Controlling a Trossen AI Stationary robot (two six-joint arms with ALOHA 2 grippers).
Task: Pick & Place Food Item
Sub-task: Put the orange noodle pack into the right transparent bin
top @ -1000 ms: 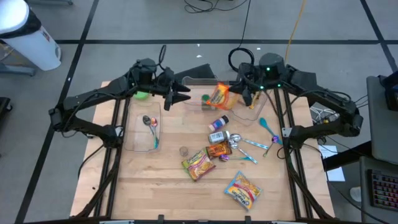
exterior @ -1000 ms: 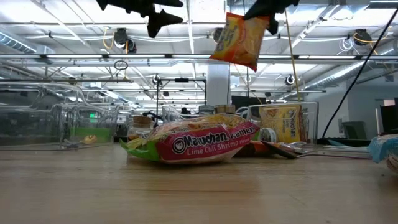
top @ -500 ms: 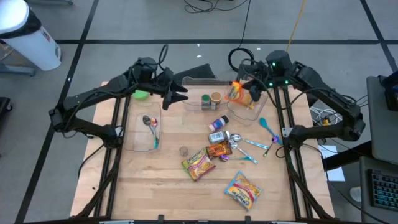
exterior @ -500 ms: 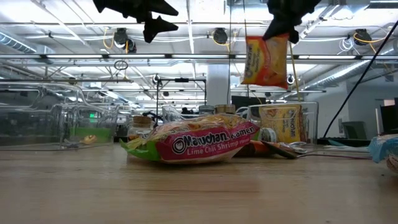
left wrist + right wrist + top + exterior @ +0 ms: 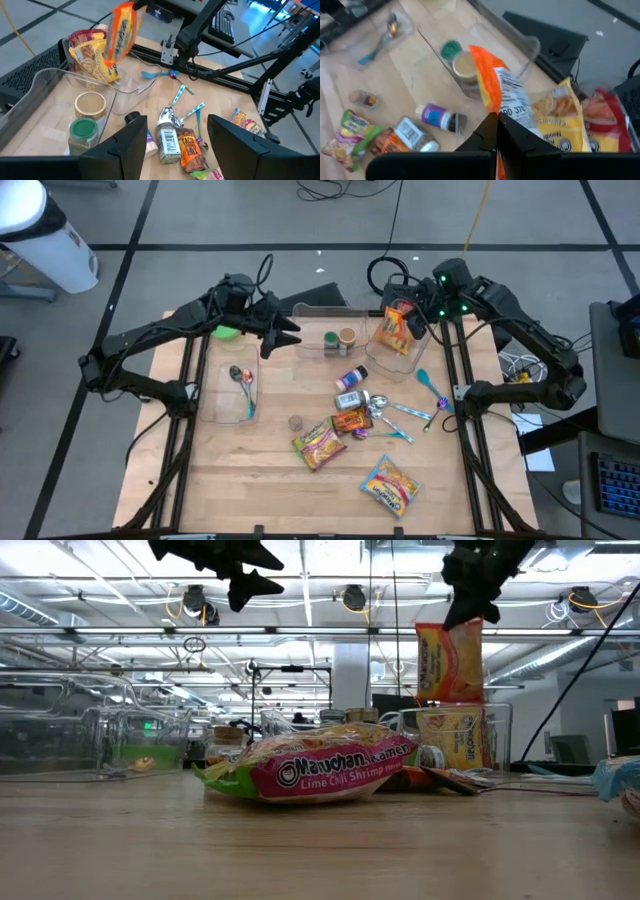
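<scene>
My right gripper (image 5: 418,316) is shut on an orange and yellow noodle packet (image 5: 397,328), which hangs over the clear bin (image 5: 396,364) at the table's far right. In the low view the packet (image 5: 450,662) hangs below that gripper (image 5: 468,602). More noodle packets (image 5: 92,57) lie in the bin. My left gripper (image 5: 292,332) is open and empty, high over the far left middle of the table; its fingers (image 5: 127,145) stand wide apart. My right gripper pinches the noodle packet by one end edge (image 5: 496,112) between its two fingers, coming from above. The packet hangs upright below the fingers (image 5: 465,615), lifted clear, just above the packets in the bin.
A middle clear bin (image 5: 312,310) holds two jars (image 5: 338,338). A left clear bin (image 5: 212,402) holds spoons. On the table lie a spice bottle (image 5: 350,377), a Maruchan packet (image 5: 318,442), another packet (image 5: 390,485) and loose spoons (image 5: 430,383).
My right gripper has carried the noodle packet toward the table's right edge, from beside the middle bin to over the right bin, and down. The packet has swung from tilted to hanging upright.
</scene>
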